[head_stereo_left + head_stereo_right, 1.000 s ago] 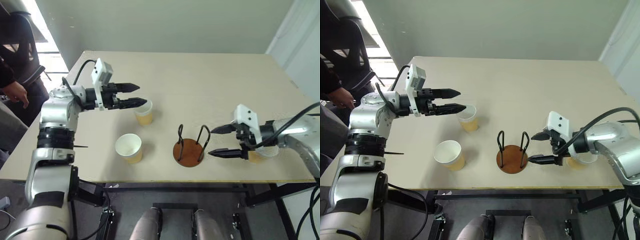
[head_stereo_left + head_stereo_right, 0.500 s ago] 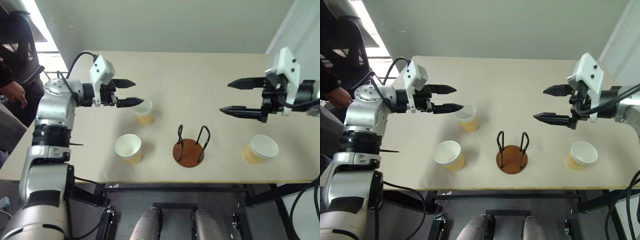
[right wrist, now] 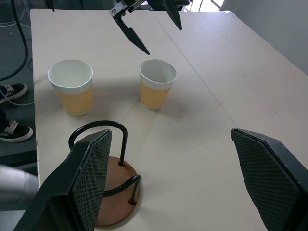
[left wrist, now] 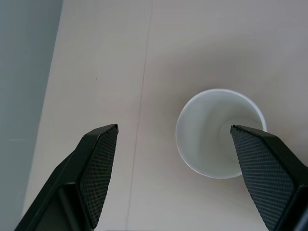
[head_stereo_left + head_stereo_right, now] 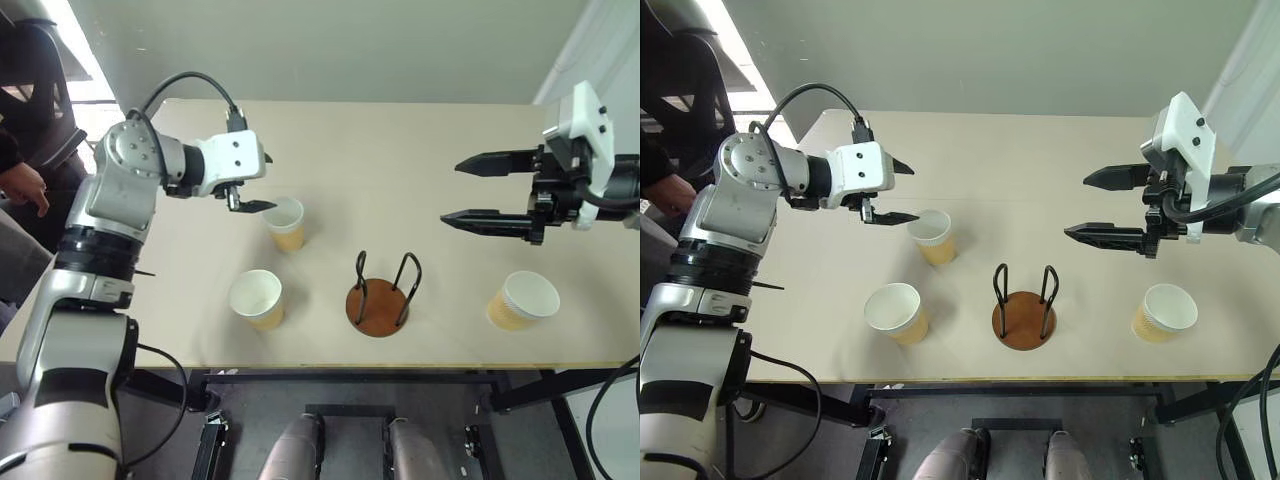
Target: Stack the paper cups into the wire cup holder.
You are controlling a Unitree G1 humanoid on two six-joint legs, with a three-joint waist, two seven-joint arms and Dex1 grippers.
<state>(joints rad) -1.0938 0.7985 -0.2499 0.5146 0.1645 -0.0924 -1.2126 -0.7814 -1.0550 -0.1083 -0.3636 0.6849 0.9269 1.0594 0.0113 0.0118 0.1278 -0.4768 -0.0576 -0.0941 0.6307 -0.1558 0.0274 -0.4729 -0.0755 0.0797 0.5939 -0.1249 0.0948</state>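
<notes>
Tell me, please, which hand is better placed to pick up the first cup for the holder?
Left, probably. The left hand hovers open right beside the far paper cup, which sits between its fingers in the wrist view. The right hand hangs open high above the table, away from the ribbed cup.

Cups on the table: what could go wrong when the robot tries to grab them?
The left gripper hangs open just beside the far cup; if it comes down off-centre, a finger might tip the light cup over. The cup holder has thin wire loops, so a tilted cup could catch on one. The ribbed cup stands near the table's front edge, and a bump might push it off.
</notes>
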